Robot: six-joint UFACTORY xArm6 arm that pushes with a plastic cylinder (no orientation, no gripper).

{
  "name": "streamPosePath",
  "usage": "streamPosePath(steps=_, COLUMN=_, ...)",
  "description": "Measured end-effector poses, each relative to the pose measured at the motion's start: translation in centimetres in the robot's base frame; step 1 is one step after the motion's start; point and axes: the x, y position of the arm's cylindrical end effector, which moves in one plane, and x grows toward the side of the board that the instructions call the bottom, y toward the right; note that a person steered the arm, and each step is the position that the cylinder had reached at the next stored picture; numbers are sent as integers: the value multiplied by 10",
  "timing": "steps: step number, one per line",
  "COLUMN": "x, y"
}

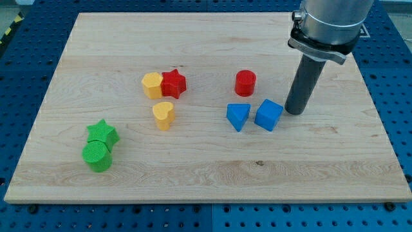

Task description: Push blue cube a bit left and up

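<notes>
The blue cube [268, 115] lies right of the board's middle. My tip [295, 112] rests on the board just to the cube's right, nearly touching it. A blue wedge-like block [237, 116] sits just left of the cube. A red cylinder [245, 83] stands above and between these two.
A yellow hexagon block [152, 85] touches a red star [173, 83] left of centre. A yellow heart-like block [163, 115] lies below them. A green star [102, 133] and a green cylinder [97, 156] sit at lower left. The wooden board [206, 183] lies on a blue pegboard table.
</notes>
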Motion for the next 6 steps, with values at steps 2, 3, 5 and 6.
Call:
streamPosePath(steps=2, x=33, y=22)
streamPosePath(steps=3, x=52, y=10)
streamPosePath(steps=5, x=38, y=-30)
streamPosePath(steps=6, x=11, y=-34)
